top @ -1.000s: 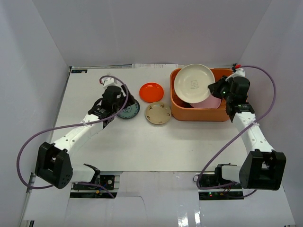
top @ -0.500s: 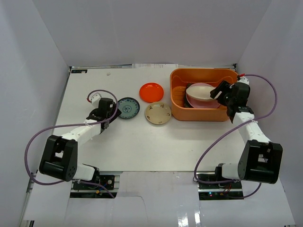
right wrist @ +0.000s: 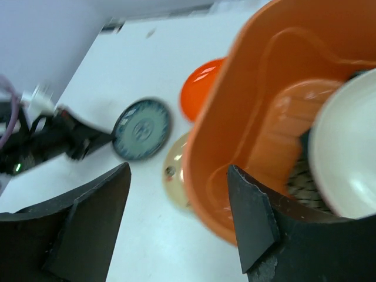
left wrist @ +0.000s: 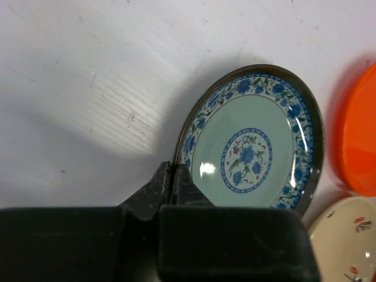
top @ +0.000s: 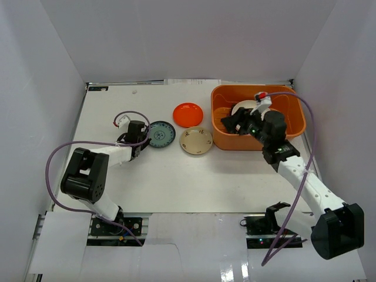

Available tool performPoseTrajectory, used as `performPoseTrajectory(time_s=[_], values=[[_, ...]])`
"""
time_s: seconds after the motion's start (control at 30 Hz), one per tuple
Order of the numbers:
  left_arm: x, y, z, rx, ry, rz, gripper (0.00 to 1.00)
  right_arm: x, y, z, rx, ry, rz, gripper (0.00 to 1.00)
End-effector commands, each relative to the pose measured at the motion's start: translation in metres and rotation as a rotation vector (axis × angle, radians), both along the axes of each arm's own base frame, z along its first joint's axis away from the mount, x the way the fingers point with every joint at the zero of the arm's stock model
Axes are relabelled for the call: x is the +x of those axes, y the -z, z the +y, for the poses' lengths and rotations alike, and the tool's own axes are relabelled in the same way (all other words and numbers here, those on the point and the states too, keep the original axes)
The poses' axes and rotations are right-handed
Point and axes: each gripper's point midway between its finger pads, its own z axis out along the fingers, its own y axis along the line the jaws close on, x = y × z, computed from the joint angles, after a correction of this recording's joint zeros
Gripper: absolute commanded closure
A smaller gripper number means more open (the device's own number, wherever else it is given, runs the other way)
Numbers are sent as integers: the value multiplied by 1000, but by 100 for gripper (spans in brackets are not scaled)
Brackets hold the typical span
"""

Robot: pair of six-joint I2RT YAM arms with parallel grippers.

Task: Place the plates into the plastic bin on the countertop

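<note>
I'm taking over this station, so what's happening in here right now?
Two robot arms are clearing plates into the orange bin. The right gripper hangs open over the bin's left wall, and a cream plate lies inside. The left gripper is closed at the near rim of the blue-patterned plate on the countertop; whether it actually pinches that rim is unclear. The orange-red plate and tan plate sit outside the bin.
</note>
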Motion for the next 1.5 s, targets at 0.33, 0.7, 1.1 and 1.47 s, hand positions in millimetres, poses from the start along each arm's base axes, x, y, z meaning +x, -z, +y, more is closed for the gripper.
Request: performPoseTrajectory(time_s=[0.33, 0.7, 1.1, 1.47], values=[[-34, -98, -5, -102, 71, -267, 100, -31, 24, 145, -153, -434, 35, 1], [-70, -154, -65, -262, 410, -398, 100, -12, 47, 181, -161, -468, 141, 3], [-78, -190, -99, -394, 574, -452, 100, 15, 32, 152, -148, -294, 112, 92], [-55, -128, -133, -325, 594, -260, 35, 71, -11, -47, -14, 189, 43, 92]])
